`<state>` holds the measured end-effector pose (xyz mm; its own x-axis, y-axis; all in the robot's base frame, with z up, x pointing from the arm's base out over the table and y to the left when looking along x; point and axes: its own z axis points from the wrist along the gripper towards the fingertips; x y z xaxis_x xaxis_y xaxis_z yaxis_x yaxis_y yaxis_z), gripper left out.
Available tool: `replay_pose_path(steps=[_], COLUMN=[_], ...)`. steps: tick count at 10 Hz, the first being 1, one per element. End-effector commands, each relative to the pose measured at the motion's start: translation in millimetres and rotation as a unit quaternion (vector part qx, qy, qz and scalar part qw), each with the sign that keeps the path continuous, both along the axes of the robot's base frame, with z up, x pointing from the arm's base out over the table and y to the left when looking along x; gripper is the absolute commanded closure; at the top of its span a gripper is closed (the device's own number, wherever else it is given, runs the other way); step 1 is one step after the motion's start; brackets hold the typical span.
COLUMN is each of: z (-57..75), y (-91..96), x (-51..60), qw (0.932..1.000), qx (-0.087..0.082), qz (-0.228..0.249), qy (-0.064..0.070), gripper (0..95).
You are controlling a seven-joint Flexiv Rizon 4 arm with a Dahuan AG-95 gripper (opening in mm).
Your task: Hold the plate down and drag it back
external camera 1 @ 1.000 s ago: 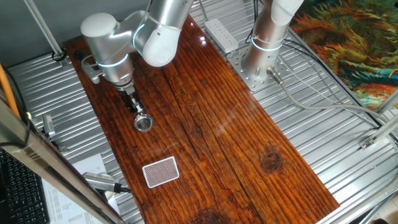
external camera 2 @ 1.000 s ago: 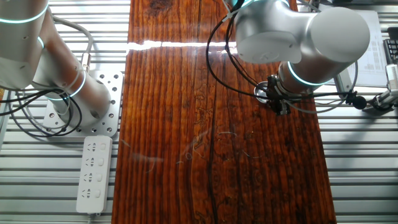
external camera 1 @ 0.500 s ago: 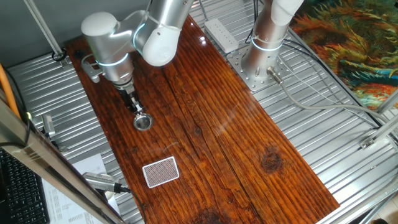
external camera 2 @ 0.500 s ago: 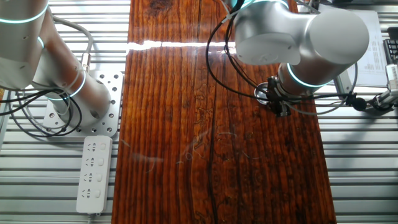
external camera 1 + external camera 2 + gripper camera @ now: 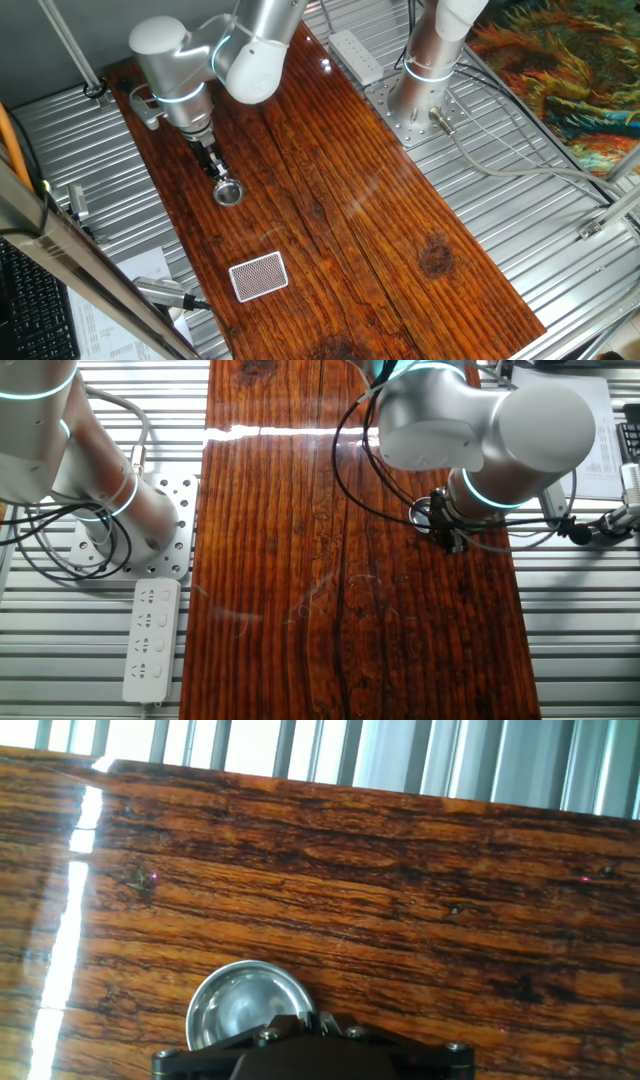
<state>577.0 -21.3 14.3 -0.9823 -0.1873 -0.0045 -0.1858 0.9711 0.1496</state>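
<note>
The plate [image 5: 229,194] is a small round shiny metal dish on the wooden board [image 5: 340,200], near its left edge. My gripper [image 5: 221,180] points straight down with its fingertips together, pressing on the plate's near rim. In the hand view the plate [image 5: 238,1005] lies just ahead of the shut gripper [image 5: 308,1022], partly under it. In the other fixed view my gripper partly hides the plate; its silver rim shows beside the gripper [image 5: 454,541].
A red-and-white patterned card [image 5: 258,276] lies on the board nearer the front. A second arm's base [image 5: 420,95] and a white power strip [image 5: 355,55] stand beside the board's right edge. The board's left edge runs close to the plate. A metal tool [image 5: 165,292] lies off the board.
The gripper and the plate under it have slid a little toward the far end of the board, away from the card.
</note>
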Motion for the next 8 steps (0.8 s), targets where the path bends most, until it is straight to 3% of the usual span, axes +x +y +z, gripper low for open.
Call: replay_pose_path(steps=[1,8], z=[-0.4,0.1], y=[-2.3,-15.2], x=[0.0,-0.9], qw=[1.0,0.9999], qx=[-0.002,-0.003], qz=[0.003,0.015], qy=[0.0,-0.002], gripper=[95.0,95.0])
